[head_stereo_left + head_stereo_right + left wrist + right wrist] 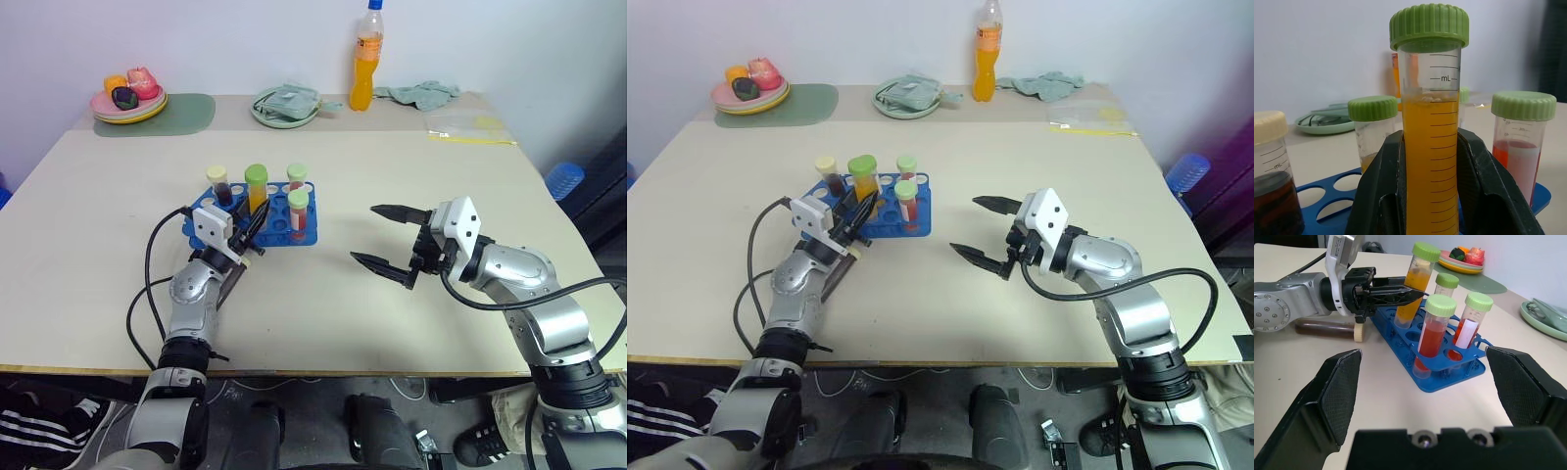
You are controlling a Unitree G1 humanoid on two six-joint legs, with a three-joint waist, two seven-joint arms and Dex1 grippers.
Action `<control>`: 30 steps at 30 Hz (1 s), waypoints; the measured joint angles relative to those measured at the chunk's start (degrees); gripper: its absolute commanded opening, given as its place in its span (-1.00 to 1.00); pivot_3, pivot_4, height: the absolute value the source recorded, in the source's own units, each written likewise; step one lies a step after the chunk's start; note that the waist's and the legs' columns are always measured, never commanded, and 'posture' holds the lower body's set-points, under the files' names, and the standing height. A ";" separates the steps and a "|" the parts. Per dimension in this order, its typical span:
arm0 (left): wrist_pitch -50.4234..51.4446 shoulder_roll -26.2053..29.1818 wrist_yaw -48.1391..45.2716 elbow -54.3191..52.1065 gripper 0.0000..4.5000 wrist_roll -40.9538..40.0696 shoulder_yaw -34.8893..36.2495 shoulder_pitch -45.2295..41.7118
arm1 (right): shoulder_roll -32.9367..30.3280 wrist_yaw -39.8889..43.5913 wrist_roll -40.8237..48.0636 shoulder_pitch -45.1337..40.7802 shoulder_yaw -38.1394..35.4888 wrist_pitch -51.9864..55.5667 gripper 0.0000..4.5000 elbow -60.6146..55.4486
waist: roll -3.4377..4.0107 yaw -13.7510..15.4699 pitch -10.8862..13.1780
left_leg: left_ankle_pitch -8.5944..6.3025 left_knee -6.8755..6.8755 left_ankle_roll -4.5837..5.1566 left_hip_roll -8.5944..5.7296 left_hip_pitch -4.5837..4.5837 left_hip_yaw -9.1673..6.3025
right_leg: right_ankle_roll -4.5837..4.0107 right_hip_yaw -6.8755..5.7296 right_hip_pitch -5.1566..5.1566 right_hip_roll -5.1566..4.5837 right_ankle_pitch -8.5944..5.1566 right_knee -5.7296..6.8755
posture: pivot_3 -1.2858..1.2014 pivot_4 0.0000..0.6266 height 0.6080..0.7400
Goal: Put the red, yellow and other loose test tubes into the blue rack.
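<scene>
Yellow tube: the green-capped yellow tube (257,188) stands upright over the blue rack (306,231), clamped low on its body between the two black fingers of the left gripper (253,221). Whether its bottom already sits in a hole I cannot tell; it looks nearly seated.
Already racked: two green-capped red tubes (1432,335) at the right end, one more green-capped tube (1445,285) to their left, behind the yellow one, and a cream-capped dark tube (218,184) at the far corner.
Left to do: by my reckoning, release the yellow one, then fetch the dark brown tube (1327,327) lying flat on the table (392,176) just beside the rack, under the left arm.
Right gripper: the right gripper (389,238) hangs above the table well apart from the rack, jaws spread wide, holding nothing.
</scene>
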 measured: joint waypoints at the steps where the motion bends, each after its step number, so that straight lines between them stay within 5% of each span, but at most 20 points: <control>1: 0.08 -0.12 0.00 0.01 -0.66 -0.13 0.00 -0.03 | 0.04 0.00 0.00 0.00 0.00 0.00 1.00 0.00 | 0.00 0.04 0.00 | 0.00 0.00 0.00 0.00 0.00 0.00 | 0.00 0.00 0.01 0.00 0.00 -0.01 | 0.03 -0.52 1.00; 14: 3.66 -0.03 -1.21 3.49 -0.66 -0.30 0.40 -2.24 | 0.12 0.02 -0.12 0.02 0.05 -0.96 1.00 0.02 | 0.15 0.23 -0.07 | -0.01 0.00 0.00 -0.01 -0.02 -0.01 | 0.14 -0.01 0.04 -0.02 -0.07 -0.10 | 0.03 -0.52 1.00; 21: 5.25 -0.05 -2.95 0.91 0.89 -1.19 0.55 -0.72 | 0.16 0.01 -0.53 0.02 0.05 -1.42 1.00 0.05 | 0.18 0.03 -0.07 | -0.01 -0.05 0.00 -0.01 -0.02 -0.01 | 0.13 0.00 0.04 -0.02 -0.07 -0.16 | 0.03 -0.52 1.00; 26: 12.74 2.06 -3.39 -11.10 0.98 -2.30 -0.71 7.49 | 0.23 -0.05 -0.57 0.09 0.06 -1.46 1.00 0.11 | 0.19 -0.42 -0.05 | -0.01 -0.31 0.01 0.01 -0.04 0.00 | 0.00 0.00 -0.10 -0.01 0.01 -0.22 | 0.03 -0.52 1.00; 30: 28.56 7.81 -0.65 -29.07 0.98 -5.48 -1.04 14.82 | 0.50 -0.05 -0.57 0.12 0.19 -1.51 1.00 0.16 | 0.11 -0.31 0.10 | -0.01 -0.35 0.00 0.06 -0.09 -0.03 | 0.04 0.00 -0.17 0.02 -0.03 -0.21 | 0.03 -0.52 1.00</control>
